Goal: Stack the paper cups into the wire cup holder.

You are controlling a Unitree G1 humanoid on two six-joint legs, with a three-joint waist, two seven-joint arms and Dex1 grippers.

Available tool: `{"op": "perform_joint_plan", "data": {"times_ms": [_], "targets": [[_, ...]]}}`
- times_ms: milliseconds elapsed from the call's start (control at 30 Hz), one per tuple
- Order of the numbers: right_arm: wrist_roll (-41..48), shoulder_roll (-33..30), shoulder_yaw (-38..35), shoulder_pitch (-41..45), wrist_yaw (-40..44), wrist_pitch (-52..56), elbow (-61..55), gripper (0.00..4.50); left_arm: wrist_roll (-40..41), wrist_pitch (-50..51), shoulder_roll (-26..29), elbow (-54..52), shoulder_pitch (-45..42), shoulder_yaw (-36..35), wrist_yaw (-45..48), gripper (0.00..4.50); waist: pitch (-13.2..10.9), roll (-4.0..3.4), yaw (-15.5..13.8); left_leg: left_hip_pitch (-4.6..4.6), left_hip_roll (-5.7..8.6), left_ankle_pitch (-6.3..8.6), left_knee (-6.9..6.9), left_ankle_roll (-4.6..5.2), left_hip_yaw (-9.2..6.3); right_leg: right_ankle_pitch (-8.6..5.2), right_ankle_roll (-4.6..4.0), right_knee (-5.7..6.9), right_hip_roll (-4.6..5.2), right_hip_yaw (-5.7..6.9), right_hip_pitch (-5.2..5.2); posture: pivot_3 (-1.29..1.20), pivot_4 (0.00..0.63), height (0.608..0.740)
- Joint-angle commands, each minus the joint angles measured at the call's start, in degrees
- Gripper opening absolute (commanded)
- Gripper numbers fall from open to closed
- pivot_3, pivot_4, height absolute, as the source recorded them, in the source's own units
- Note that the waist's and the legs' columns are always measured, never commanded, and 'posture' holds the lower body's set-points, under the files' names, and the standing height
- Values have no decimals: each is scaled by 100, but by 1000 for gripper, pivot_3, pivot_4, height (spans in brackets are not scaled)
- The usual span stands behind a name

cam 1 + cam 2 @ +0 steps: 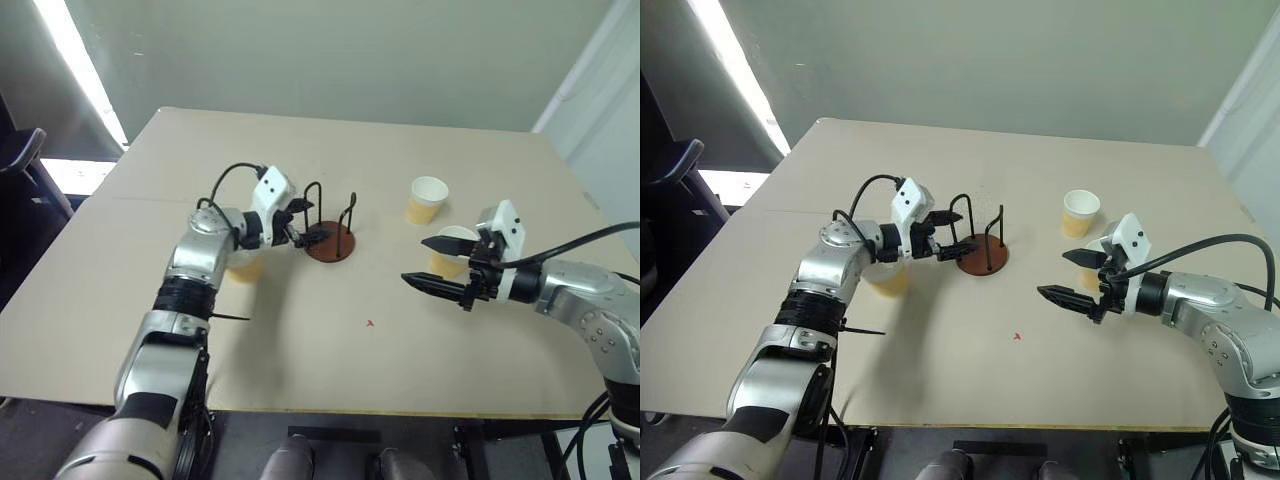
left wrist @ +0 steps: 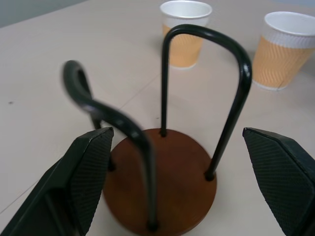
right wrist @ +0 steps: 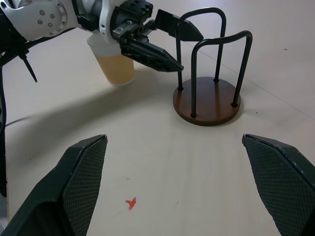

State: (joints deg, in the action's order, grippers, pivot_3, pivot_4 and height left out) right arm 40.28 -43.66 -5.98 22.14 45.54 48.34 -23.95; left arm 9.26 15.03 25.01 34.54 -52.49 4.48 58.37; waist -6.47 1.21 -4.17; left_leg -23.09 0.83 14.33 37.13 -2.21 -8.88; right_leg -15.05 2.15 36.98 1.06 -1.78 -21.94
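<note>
Pale beige, the counter (image 1: 300, 350) spread wide under both arms, bare but for a small red mark (image 1: 370, 323) near its front. Next in size, the wire cup holder (image 1: 331, 226) stood near the middle, its two black loops upright on the reddish-brown disc and nothing stacked inside it. Three paper cups stood apart from it: one (image 1: 427, 200) to its right toward the far side, a second (image 1: 455, 249) nearer the front, just behind the right claw (image 1: 432, 264), and a third (image 1: 887, 276) left of the holder, partly hidden under the left forearm. Both claws were spread wide and held nothing. At the holder's left side, the left claw (image 1: 308, 227) had its fingers reaching around the nearer loop; the right claw hovered well apart from the holder.
</note>
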Motion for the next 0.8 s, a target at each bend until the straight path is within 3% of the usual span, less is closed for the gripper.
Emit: {"op": "perform_joint_plan", "data": {"times_ms": [33, 67, 167, 533, 800], "targets": [[92, -148, -162, 100, 117, -60, -155, 4489, -29, -135, -106, 68, -197, 21, 34, 4500, 0, 0, -3, 0, 0, 0, 0, 0, 0, 0, 0, 0, 0, 0, 0, 0, 150, 740], [90, -169, -164, 108, 132, -61, -155, 4489, -32, -150, -136, 109, -211, 38, 58, 4500, 0, 0, -5, 0, 0, 0, 0, 0, 1, 0, 0, 0, 0, 0, 0, 0, 150, 740], [85, -219, -180, 148, 158, -59, -132, 4500, -47, -208, -218, 238, -270, 84, 145, 3952, 0, 0, -13, 0, 0, 0, 1, 0, 2, 0, 0, 1, 0, -1, 0, 0, 150, 740], [86, -288, -250, 101, 150, -60, -118, 4500, 52, -210, -226, 150, -432, 44, 450, 71, 0, 0, -21, 0, 0, -1, 1, 2, 7, 1, 2, 0, 0, -4, 0, 0, 150, 740], [142, -446, -381, 0, 203, -31, -178, 4500, 230, 233, -185, -1047, -167, 177, 772, 28, 0, 0, -22, -6, 1, -1, 3, 5, 10, 2, 4, -1, 0, -4, 0, 0, 150, 740]]}}
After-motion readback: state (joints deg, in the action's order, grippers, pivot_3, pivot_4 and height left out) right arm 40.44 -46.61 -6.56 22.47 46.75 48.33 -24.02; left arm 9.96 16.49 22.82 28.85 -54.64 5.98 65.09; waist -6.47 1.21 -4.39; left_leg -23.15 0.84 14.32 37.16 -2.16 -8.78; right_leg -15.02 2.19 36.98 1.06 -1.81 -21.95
